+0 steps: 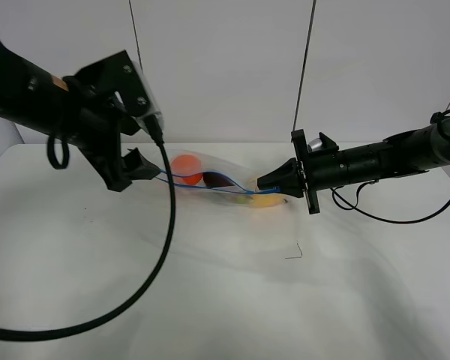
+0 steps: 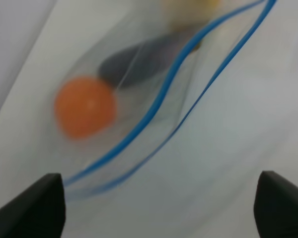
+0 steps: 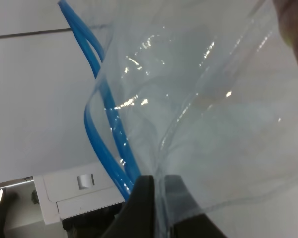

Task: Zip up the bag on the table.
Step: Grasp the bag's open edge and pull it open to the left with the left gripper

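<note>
— Right gripper (image 1: 265, 182)?
— Clenched on one end of the clear, crinkly plastic zip bag (image 1: 210, 166), beside its blue zipper strip (image 1: 219, 178).
— Left gripper (image 1: 136, 169)?
— Spread wide, empty, near the bag's other end, over the plain white table (image 1: 97, 255).
— Advice?
— Straddle both gaping blue tracks squarely before pinching; pull taut.
</note>
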You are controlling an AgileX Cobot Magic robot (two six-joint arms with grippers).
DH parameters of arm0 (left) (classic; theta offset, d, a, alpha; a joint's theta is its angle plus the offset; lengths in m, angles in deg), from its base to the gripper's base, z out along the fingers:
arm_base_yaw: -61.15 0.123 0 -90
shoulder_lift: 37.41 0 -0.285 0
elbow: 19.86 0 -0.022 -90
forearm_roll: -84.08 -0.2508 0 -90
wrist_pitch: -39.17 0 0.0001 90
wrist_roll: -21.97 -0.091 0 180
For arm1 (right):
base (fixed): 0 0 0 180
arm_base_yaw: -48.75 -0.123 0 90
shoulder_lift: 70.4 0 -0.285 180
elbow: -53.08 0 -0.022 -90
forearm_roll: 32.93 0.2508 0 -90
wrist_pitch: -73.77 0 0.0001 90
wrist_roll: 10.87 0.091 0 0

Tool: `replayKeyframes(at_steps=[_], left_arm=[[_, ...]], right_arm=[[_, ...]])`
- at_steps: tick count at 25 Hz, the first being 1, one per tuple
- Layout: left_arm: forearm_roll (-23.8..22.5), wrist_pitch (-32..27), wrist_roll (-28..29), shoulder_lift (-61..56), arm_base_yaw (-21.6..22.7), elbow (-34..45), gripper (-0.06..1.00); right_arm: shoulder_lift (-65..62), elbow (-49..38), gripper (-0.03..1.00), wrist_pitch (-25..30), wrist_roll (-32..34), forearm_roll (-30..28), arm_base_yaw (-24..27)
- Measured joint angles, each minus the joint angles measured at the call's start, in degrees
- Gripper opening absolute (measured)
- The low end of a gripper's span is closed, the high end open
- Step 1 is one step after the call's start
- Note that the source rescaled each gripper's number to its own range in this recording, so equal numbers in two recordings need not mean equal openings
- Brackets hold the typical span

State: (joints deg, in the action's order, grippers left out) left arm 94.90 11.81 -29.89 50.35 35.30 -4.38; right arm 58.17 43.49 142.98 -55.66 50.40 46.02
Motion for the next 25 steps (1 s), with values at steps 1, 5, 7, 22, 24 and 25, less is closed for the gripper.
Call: replayKeyframes(at_steps=[1,5,7,22,24,25], left_arm=[[0.0,1.2,0.1,1.4,-1.4,0.0,1.00],[0.0,6.2,0.2,6.7,-6.0,0.1,1.00],[0.0,9.2,0.2,8.8,-8.1,0.1,1.00],[0.1,31.8,0.1,16.5,-17.8,2.2,1.00],[0.1,35.7,-0.1,17.3,-18.1,3.5,1.00],[0.1,37.8,-0.1,17.6,-18.1,4.4,1.00]], right_arm=[[0.0,0.0,0.00,0.0,0.1,0.0,0.0],[0.0,0.0,0.00,0.0,0.6,0.1,0.0],[0.0,0.0,0.00,0.0,0.7,0.1,0.0],[0.0,0.0,0.00,0.0,2.7,1.3,0.0],[0.0,0.0,0.00,0.0,2.9,1.7,0.0],[0.0,0.0,0.00,0.0,2.9,1.9,0.0]])
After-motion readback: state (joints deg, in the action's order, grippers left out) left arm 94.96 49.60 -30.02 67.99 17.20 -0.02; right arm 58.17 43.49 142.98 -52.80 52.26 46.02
